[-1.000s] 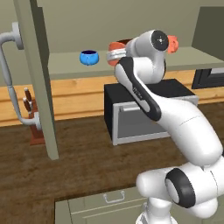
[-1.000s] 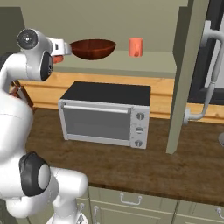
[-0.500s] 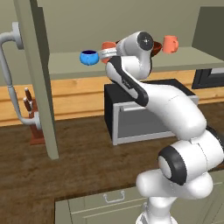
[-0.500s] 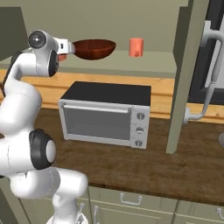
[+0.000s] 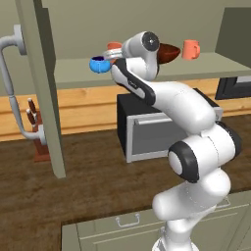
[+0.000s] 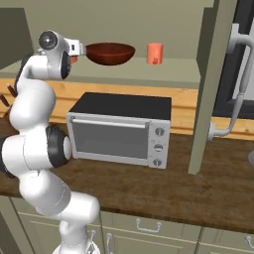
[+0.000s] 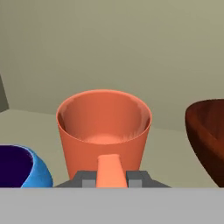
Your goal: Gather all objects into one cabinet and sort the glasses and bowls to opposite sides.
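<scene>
My gripper (image 7: 111, 175) is shut on a salmon-orange cup (image 7: 104, 129), an orange part of it pinched between the fingertips. The cup (image 5: 113, 46) hangs just above the cabinet's pale shelf (image 5: 147, 72), between the small blue bowl (image 5: 99, 64) on its left and the wide dark brown bowl (image 5: 169, 51) on its right. In the hand view the blue bowl (image 7: 22, 168) is at the lower left and the brown bowl (image 7: 208, 131) at the right edge. An orange mug (image 5: 190, 49) stands further right on the shelf, beside the brown bowl (image 6: 110, 53).
The cabinet's open door (image 5: 41, 73) with its curved grey handle (image 5: 10, 73) stands out at the left. A toaster oven (image 6: 121, 126) sits on the wooden counter (image 6: 149, 183) below the shelf. A knife block (image 5: 39, 142) is on the counter's left.
The arm has carried the orange cup leftward along the shelf, away from the brown bowl and closer to the blue bowl. The blue bowl and the mug have stayed put, but the brown bowl has shifted a little.
</scene>
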Controlling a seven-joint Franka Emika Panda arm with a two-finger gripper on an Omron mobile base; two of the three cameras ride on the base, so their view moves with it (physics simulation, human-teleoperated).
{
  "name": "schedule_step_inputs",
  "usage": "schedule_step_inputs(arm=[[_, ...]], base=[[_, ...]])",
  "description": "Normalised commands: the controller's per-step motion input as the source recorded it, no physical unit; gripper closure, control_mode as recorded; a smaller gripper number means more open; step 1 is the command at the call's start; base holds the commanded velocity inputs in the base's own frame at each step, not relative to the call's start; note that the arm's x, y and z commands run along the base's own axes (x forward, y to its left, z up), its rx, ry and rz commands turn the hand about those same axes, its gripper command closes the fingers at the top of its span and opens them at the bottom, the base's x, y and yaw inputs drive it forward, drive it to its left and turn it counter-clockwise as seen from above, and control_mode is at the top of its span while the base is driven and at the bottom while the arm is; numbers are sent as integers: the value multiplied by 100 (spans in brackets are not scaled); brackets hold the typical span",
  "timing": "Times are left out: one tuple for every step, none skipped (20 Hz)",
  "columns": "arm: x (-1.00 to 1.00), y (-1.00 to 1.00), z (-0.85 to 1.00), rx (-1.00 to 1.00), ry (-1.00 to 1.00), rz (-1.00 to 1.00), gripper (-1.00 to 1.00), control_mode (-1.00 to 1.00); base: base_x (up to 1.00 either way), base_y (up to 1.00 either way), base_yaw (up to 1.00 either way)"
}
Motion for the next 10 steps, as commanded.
schedule_step_inputs(arm=[[65, 9, -6, 0, 1, 0, 100, -100], [63, 9, -6, 0, 0, 0, 100, -100], [58, 12, -4, 0, 0, 0, 100, -100], [57, 16, -5, 0, 0, 0, 100, -100], [55, 16, -5, 0, 0, 0, 100, -100], [46, 15, 0, 0, 0, 0, 100, -100], [35, 14, 0, 0, 0, 0, 100, -100], [21, 11, -1, 0, 0, 0, 100, -100], [0, 0, -4, 0, 0, 0, 100, -100], [0, 0, -9, 0, 0, -1, 100, -100]], base=[[0, 0, 0], [0, 0, 0], [0, 0, 0], [0, 0, 0], [0, 0, 0], [0, 0, 0], [0, 0, 0], [0, 0, 0], [0, 0, 0], [0, 0, 0]])
